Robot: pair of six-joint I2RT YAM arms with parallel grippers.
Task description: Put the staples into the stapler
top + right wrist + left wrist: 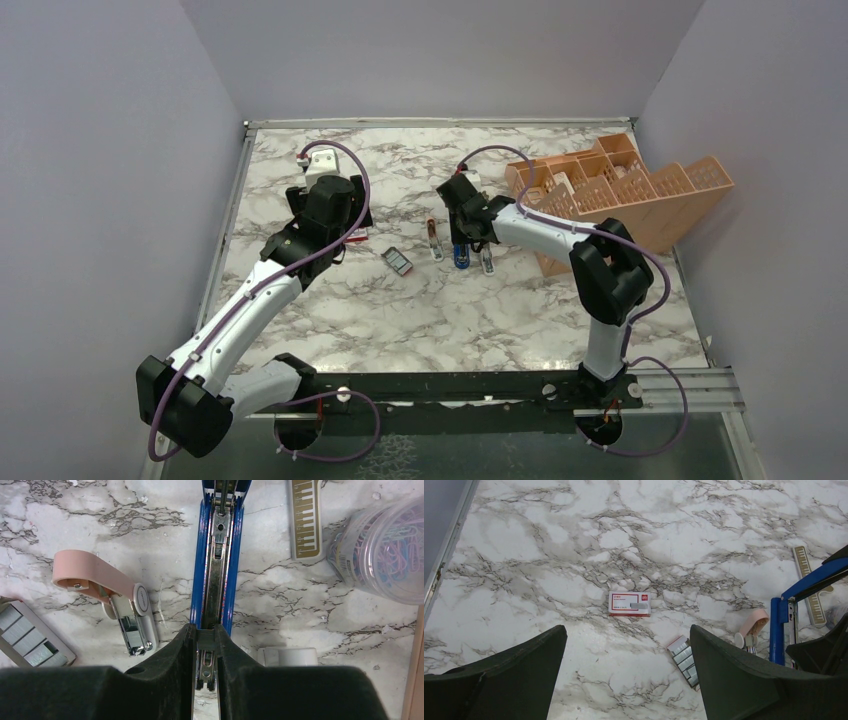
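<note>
Right gripper (206,642) is clamped shut on a small grey staple strip, its fingers (170,655) holding it over the metal rail at the stapler's near end. The stapler sits mid-table on the marble table (400,320) and runs straight away from the right wrist camera. Its blue side walls flank an exposed metal channel. In the left wrist view one blue arm of it stands up at an angle, so the top looks swung open. Can't tell whether the channel holds anything.

Left gripper (628,632) hangs above the table with its jaws wide apart, holding nothing. The red-and-white box (629,603) lies flat on the marble, framed between the two fingers in that view.

The other staples (684,657) are several silvery strips side by side in their tray. The tray is near the box on the stapler's side and apart from both.

- A pink-and-white tool (107,595) lies between the tray and the stapler.
- A gold ruled strip (305,520) lies on the stapler's other side, next to a clear jar of coloured paper clips (385,550).
- A small white block (287,656) sits just beside the right fingers.
- A peach divided organizer (620,195) is at the table's right edge, tilted.
</note>
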